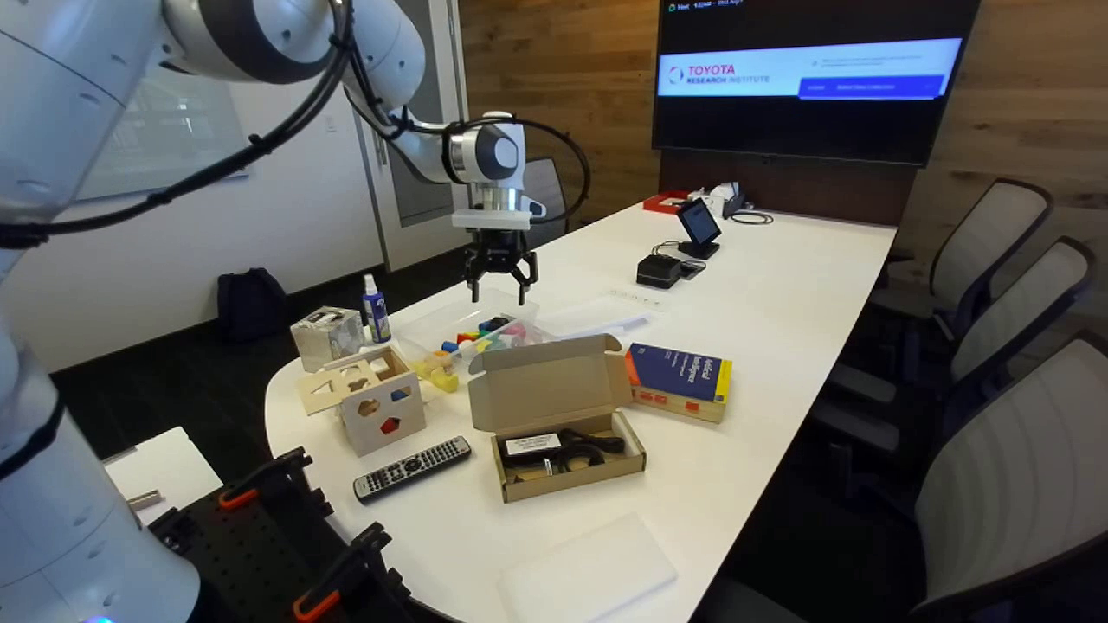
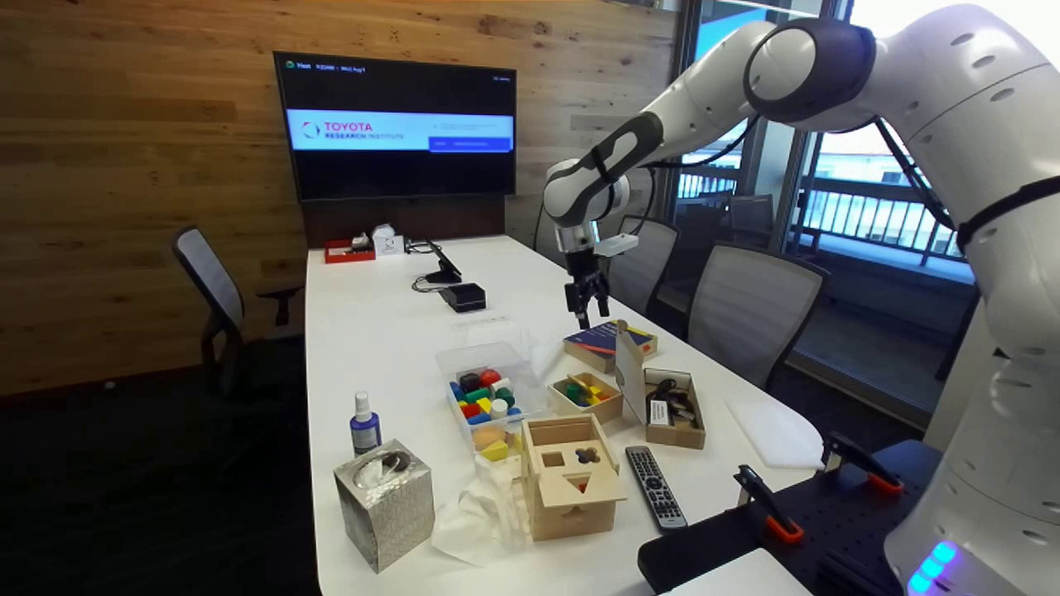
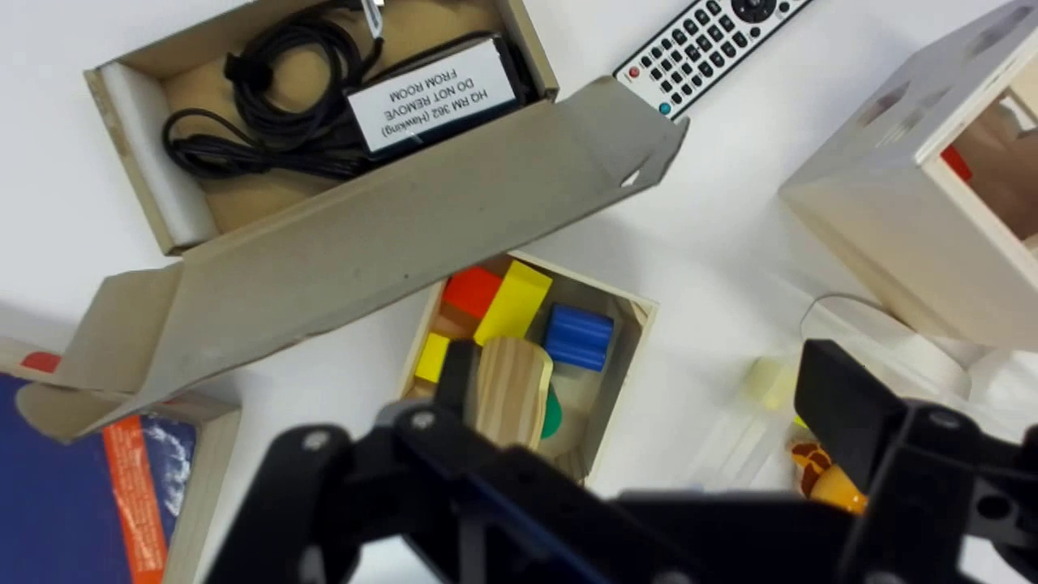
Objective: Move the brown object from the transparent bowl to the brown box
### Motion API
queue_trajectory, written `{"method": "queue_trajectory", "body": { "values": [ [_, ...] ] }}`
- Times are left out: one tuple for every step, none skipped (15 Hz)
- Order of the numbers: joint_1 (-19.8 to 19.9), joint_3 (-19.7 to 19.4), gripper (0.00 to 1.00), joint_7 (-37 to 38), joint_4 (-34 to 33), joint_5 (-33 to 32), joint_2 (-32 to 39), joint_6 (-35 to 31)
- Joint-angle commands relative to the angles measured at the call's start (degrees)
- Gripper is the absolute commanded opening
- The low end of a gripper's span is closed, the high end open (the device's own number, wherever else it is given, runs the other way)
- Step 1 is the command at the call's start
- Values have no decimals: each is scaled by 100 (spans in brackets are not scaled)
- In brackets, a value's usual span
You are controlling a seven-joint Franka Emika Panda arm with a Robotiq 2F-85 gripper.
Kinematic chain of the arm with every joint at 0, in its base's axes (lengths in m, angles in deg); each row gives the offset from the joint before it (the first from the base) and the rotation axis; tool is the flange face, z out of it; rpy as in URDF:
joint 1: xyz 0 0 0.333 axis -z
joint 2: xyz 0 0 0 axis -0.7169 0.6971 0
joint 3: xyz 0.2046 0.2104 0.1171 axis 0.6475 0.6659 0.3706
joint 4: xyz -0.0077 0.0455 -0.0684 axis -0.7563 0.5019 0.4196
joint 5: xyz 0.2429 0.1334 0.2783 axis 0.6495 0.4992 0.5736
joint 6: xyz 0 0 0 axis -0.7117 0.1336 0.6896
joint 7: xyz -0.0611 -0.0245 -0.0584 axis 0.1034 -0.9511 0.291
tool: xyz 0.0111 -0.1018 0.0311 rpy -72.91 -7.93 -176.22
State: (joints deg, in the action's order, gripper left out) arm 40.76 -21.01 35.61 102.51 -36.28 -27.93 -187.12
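Note:
The transparent bowl [image 2: 474, 358] is a clear plastic container with coloured blocks. An orange-brown object [image 2: 489, 437] shows at its near end in an exterior view; the wrist view shows a brown-patched orange piece [image 3: 825, 477], partly behind a finger. The brown box [image 1: 554, 386] is a shallow tan cardboard box, lid flap raised, holding black cables and a labelled adapter; it also shows in the wrist view [image 3: 357, 219] and an exterior view [image 2: 675, 434]. My gripper [image 1: 498, 299] is open and empty, high above the table; its fingers show wide apart in the wrist view [image 3: 641, 365].
A small cream box [image 2: 611, 410] with wooden blocks sits between bowl and brown box. A wooden shape sorter [image 1: 381, 420], a remote [image 1: 412, 469], a thick book [image 1: 679, 381], a tissue box [image 2: 385, 505] and a spray bottle [image 2: 364, 426] stand around them.

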Motion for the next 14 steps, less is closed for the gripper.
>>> {"method": "queue_trajectory", "body": {
  "values": [
    [371, 119, 100, -573, 1369, 149, -1141, -578],
    [463, 133, 100, -727, 1640, 188, -1345, -735],
    [537, 140, 100, -865, 1913, 231, -1537, -899],
    [602, 139, 100, -1000, 2108, 289, -1678, -1008],
    [658, 138, 100, -1152, 2274, 348, -1797, -1098],
    [703, 135, 100, -1328, 2435, 374, -1908, -1252],
    [728, 123, 100, -1459, 2559, 368, -2001, -1378],
    [759, 119, 100, -1593, 2656, 372, -2071, -1462],
    [790, 110, 100, -1710, 2730, 370, -2123, -1584],
    [823, 108, 100, -1833, 2775, 398, -2154, -1648],
    [848, 104, 100, -1950, 2790, 431, -2176, -1678],
    [862, 88, 100, -2046, 2786, 431, -2178, -1689],
    [864, 72, 100, -2124, 2771, 419, -2177, -1670],
    [869, 43, 100, -2127, 2698, 427, -2143, -1557]
  ]
}}
